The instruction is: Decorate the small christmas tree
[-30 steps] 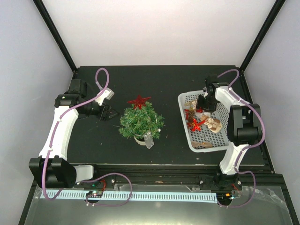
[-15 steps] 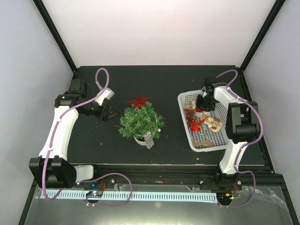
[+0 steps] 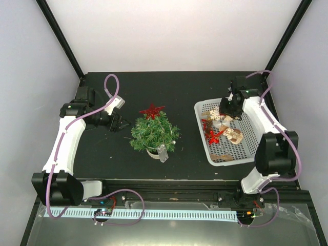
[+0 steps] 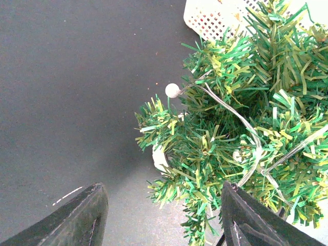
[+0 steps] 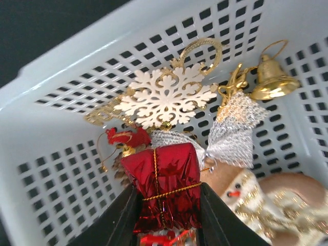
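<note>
Right gripper [image 5: 165,205], narrowed and shifted toward the far side of the white mesh basket [image 5: 51,128] since a second ago, is clamped on a red foil gift ornament [image 5: 161,174]; left gripper [image 4: 164,218] is kept agape, small christmas tree [image 4: 230,128] just ahead of it.

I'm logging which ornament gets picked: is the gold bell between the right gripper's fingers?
No: the right gripper holds the red gift box between its fingers, while the gold bell lies apart against the basket wall.
</note>
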You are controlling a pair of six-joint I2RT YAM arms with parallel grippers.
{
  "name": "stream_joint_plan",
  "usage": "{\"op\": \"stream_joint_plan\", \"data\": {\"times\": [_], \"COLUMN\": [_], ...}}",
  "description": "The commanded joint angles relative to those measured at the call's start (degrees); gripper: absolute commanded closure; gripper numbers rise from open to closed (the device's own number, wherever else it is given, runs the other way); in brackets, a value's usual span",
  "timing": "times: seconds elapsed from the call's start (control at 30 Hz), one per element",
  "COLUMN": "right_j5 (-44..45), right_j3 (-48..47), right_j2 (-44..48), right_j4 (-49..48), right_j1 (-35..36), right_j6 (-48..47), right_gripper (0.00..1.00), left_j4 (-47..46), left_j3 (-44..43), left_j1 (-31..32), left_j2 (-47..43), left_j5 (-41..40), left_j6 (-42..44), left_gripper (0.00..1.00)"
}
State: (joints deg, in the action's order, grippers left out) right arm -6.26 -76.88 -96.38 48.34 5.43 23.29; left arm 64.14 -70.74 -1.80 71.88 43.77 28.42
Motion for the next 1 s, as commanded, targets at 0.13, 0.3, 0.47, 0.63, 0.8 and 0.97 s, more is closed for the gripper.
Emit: {"op": "stream_joint_plan", "data": {"times": [0.13, 0.3, 0.47, 0.63, 0.8, 0.97], "right_j5": [2.8, -3.9, -8.9, -11.1, -11.2, -11.7], "right_j3": [-5.9, -8.0, -8.2, -8.8, -9.5, -10.0], "right_j2": [10.8, 16.2, 19.2, 18.8, 17.7, 17.9], "right_j4": [9.0, 9.1, 6.9, 5.9, 6.0, 6.0], "right_j1": [8.2, 16.7, 23.9, 30.6, 35.6, 38.1], "right_j6": [-1.2, -0.1, 3.5, 5.4, 5.9, 6.3], "right_gripper": [0.71, 0.71, 0.71, 0.71, 0.71, 0.71], "left_j4": [-0.9, -0.3, -0.7, -0.9, -1.2, -1.1], "left_j3": [1.1, 1.8, 3.3, 3.8, 3.6, 3.8], "left_j1": [-0.3, -0.3, -0.3, -0.3, -0.2, -0.2], "left_j2": [-0.1, 0.4, 0.4, 0.4, 0.5, 0.5], "left_j5": [0.7, -0.2, -1.1, -1.3, -1.2, -1.2], "left_j6": [0.4, 1.2, 1.0, 0.6, 0.0, 0.0], "left_gripper": [0.39, 0.38, 0.38, 0.39, 0.38, 0.38]}}
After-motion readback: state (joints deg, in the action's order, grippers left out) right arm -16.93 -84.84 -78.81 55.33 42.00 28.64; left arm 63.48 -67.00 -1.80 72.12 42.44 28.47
